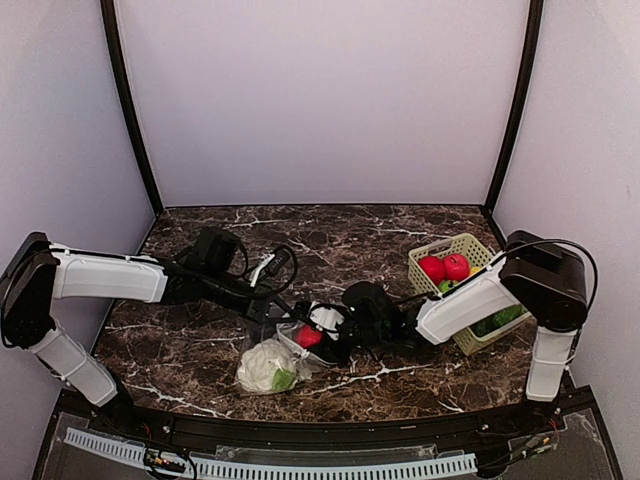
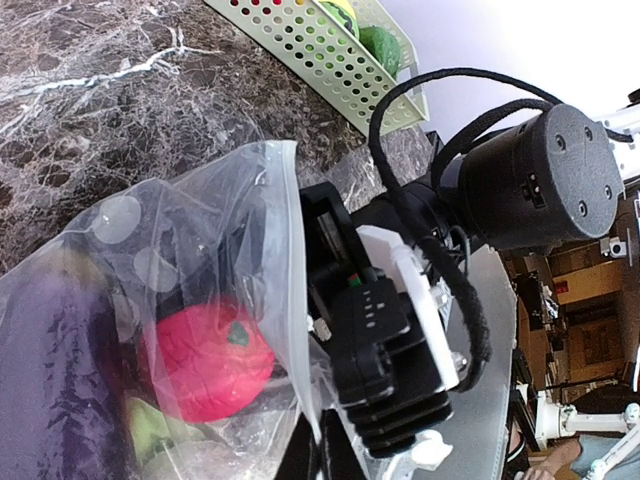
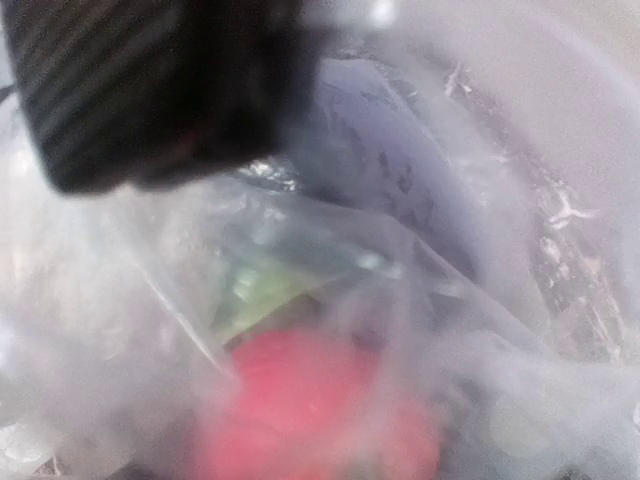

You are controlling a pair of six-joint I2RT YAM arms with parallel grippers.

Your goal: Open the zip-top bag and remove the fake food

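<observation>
The clear zip-top bag (image 1: pixel 250 352) (image 2: pixel 190 205) lies at the table's front centre. Inside it are a white cauliflower (image 1: pixel 265 366), a red fruit (image 1: pixel 310 337) (image 2: pixel 205 362) (image 3: pixel 310 415) and a dark purple piece (image 2: pixel 60 385). My left gripper (image 1: pixel 263 306) is shut on the bag's upper rim and holds the mouth up. My right gripper (image 1: pixel 324 328) reaches into the mouth from the right, its black and white housing (image 2: pixel 388 335) just outside the rim. The red fruit sits close in front of it. Plastic and blur hide its fingers.
A light-green lattice basket (image 1: pixel 441 247) (image 2: pixel 300 45) stands at the right, under my right arm. It holds two red round fruits (image 1: pixel 444 267) and green toy pieces (image 1: pixel 500 320). Black cables loop around both wrists near the bag.
</observation>
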